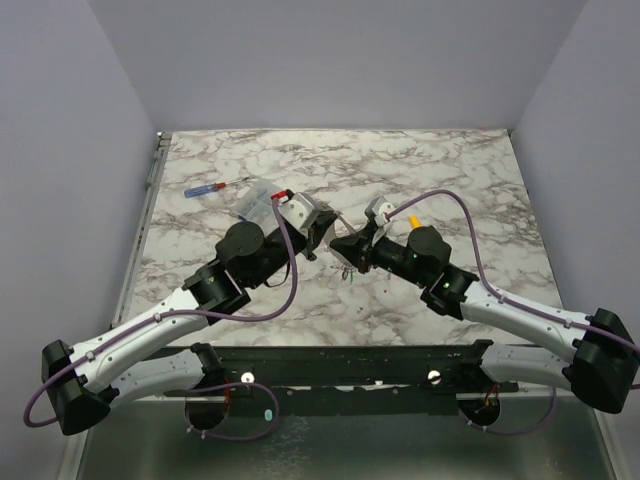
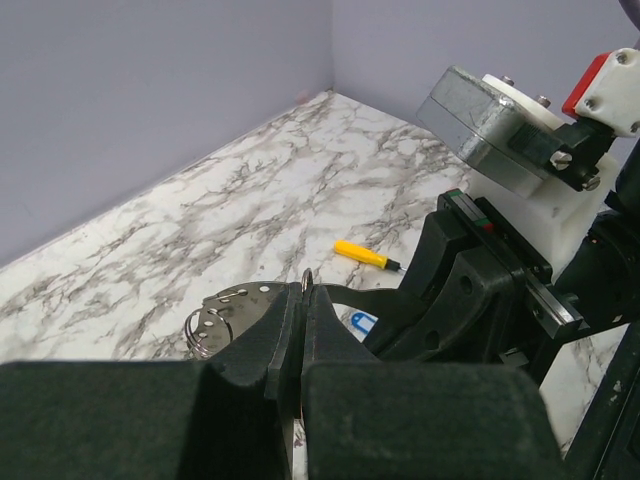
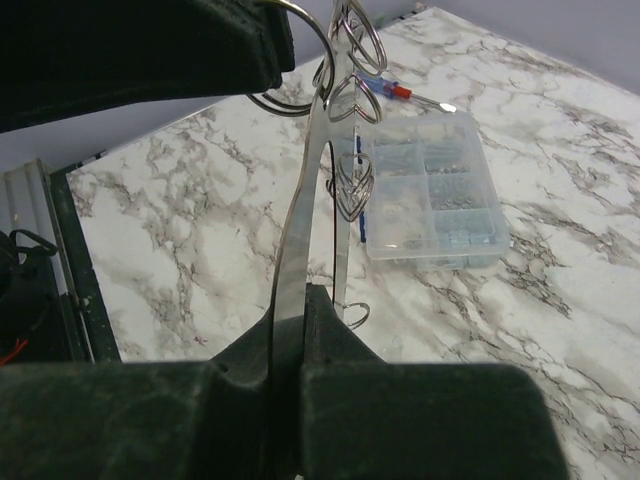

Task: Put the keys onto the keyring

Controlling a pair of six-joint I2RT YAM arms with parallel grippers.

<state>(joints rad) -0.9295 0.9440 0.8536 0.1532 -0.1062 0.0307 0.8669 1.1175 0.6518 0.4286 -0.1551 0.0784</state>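
I see the left gripper (image 2: 303, 300) and right gripper (image 3: 300, 300) both clamped on the large thin silver-grey metal strip (image 3: 300, 220), held between them above the middle of the white marble table (image 1: 400, 170); small wire loops (image 3: 352, 185) hang on it.

No writing, label, brand, number or sign is legible on anything in view.

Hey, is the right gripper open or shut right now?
Shut. In the right wrist view the right gripper has both fingers pressed together on a thin metal strip, with no gap showing.
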